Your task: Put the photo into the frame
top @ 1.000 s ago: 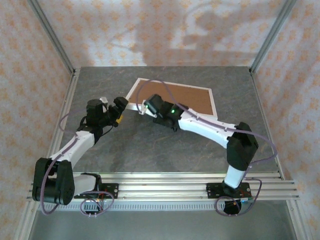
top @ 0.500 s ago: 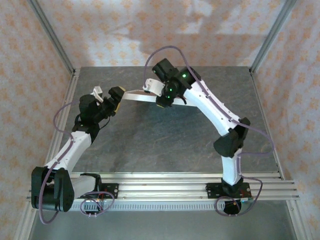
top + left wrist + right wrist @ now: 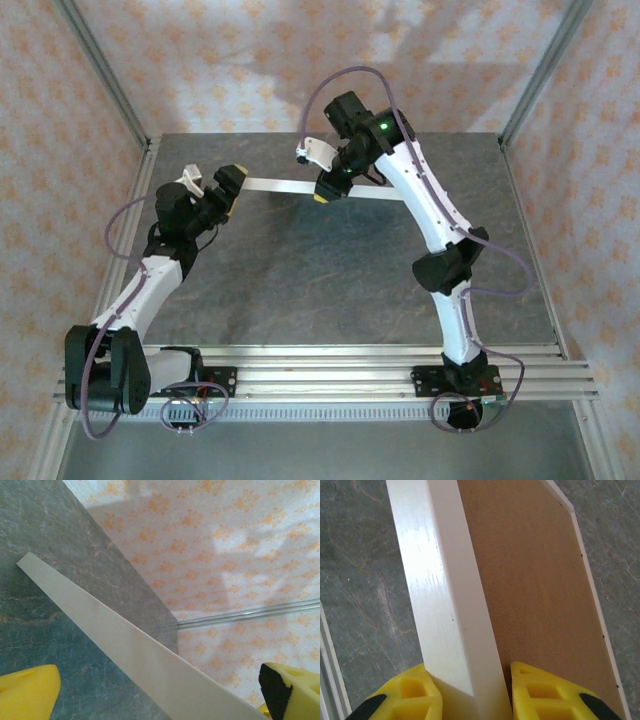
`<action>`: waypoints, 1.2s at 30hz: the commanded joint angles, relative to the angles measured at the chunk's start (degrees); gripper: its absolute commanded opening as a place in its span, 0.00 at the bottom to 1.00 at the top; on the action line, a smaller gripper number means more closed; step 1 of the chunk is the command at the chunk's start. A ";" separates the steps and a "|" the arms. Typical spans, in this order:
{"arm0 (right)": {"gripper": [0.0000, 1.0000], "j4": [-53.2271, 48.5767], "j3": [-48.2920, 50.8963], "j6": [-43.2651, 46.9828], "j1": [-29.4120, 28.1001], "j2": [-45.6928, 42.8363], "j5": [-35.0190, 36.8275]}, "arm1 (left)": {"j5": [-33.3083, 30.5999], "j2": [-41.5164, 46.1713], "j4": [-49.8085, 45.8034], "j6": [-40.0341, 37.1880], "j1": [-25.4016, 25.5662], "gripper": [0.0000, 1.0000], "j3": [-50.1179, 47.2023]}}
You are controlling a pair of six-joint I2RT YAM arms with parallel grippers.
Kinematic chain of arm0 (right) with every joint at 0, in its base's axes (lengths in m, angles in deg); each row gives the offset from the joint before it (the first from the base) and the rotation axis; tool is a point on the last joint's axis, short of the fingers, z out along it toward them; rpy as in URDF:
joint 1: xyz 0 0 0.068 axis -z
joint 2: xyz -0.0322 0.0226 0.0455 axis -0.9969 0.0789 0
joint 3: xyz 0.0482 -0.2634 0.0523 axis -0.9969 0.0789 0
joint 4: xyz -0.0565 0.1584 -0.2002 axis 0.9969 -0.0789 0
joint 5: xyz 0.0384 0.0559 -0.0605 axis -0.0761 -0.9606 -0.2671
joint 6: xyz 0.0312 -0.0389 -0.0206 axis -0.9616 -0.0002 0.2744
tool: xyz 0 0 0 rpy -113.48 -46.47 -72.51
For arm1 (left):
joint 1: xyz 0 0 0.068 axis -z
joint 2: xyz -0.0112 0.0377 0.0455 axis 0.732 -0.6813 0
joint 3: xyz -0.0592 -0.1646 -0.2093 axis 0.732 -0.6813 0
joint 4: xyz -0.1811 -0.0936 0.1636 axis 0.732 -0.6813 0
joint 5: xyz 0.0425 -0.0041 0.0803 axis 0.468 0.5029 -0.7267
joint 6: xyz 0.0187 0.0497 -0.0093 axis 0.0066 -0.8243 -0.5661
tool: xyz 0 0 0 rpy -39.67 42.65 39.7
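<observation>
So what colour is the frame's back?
Brown board in the white frame; clearest in right wrist view.

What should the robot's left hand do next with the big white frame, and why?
Probably keep the left gripper open and let the right one turn the frame. The right gripper alone pinches one edge, holding it tipped up, and the frame's other end runs between the left gripper's open fingers, so a second grip would likely hinder the turn.

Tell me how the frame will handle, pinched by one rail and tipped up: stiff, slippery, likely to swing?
Probably stiff: the frame runs straight though the right gripper has its jaws on one rail only. Its glossy paint looks slippery, so it may pivot in that narrow grip. The brown backing looks seated flush, so it seems unlikely to drop out.
</observation>
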State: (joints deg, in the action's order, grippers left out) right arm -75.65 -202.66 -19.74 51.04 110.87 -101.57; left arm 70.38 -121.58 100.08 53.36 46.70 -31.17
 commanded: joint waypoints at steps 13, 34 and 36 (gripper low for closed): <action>0.00 30.33 34.23 -10.16 -1.39 -29.47 17.00 | 0.62 -1.25 -0.95 3.15 -3.33 1.00 -0.68; 0.00 21.98 6.20 -25.47 2.63 -16.27 15.09 | 2.78 1.20 0.01 5.44 -3.33 1.00 -6.58; 0.00 21.99 5.62 -26.90 4.58 -15.47 13.84 | 3.35 0.90 0.63 5.82 -3.18 1.00 -7.04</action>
State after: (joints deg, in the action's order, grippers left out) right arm -58.39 -193.02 -42.73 52.76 96.19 -87.35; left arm 71.97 -120.20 96.97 57.95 43.57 -37.59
